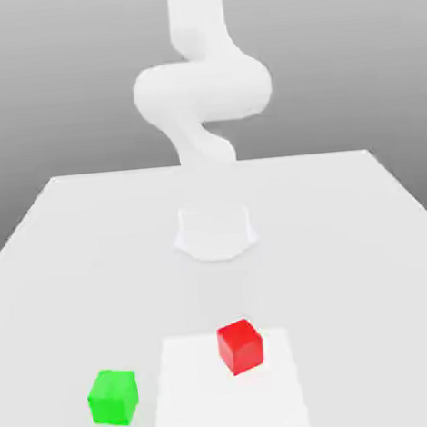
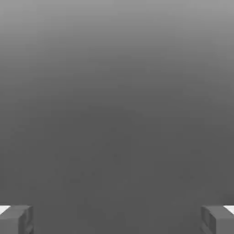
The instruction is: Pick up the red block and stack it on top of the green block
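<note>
A red block (image 1: 240, 346) rests on the white table near its front edge, slightly turned. A green block (image 1: 113, 396) sits apart from it, toward the exterior view's left and a bit nearer the front. In the hand view my gripper (image 2: 117, 219) is open, its two grey fingertips (image 2: 16, 219) far apart with nothing between them and plain grey background beyond. The white arm (image 1: 203, 90) rises from its base and leaves the exterior view at the top.
The arm's round base (image 1: 215, 231) stands at the middle of the table (image 1: 347, 242). A brighter white rectangle (image 1: 229, 398) lies on the tabletop under the red block. The table's side edges run at the exterior view's left and right.
</note>
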Motion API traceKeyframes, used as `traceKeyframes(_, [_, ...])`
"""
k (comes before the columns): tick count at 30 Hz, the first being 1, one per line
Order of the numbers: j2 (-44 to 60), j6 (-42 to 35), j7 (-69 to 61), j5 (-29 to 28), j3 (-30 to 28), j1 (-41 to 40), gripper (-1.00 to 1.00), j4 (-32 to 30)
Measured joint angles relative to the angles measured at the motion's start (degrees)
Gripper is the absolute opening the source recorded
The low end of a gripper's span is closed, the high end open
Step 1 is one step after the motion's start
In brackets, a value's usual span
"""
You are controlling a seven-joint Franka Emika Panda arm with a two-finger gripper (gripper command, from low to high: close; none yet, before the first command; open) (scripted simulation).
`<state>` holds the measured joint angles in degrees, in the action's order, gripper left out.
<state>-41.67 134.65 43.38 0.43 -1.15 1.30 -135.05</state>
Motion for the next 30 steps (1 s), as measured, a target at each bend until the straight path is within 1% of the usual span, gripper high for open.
traceKeyframes(6, [12.07,8.06,-6.91,1.11,-2.57,3.39,0.0,-8.93])
traceKeyframes(12, [24.39,16.21,-13.5,1.7,-3.77,5.92,0.0,-17.9])
traceKeyframes(15, [31.3,20.8,-16.57,1.19,-3.89,6.74,0.0,-22.76])
traceKeyframes(17, [36.37,24.2,-18.11,-0.12,-3.75,6.86,0.0,-26.25])
traceKeyframes(19, [40.78,27.61,-18.99,-0.37,-3.67,6.98,0.0,-27.32])
traceKeyframes(24, [51.14,36.35,-21.07,2.01,-1.57,5.55,0.0,-26.4])
traceKeyframes(25, [53.13,38.04,-21.39,2.48,-0.92,5.02,-1.0,-26.15])
traceKeyframes(30, [53.13,37.97,-21.26,2.36,-0.91,4.97,-1.0,-26.14])
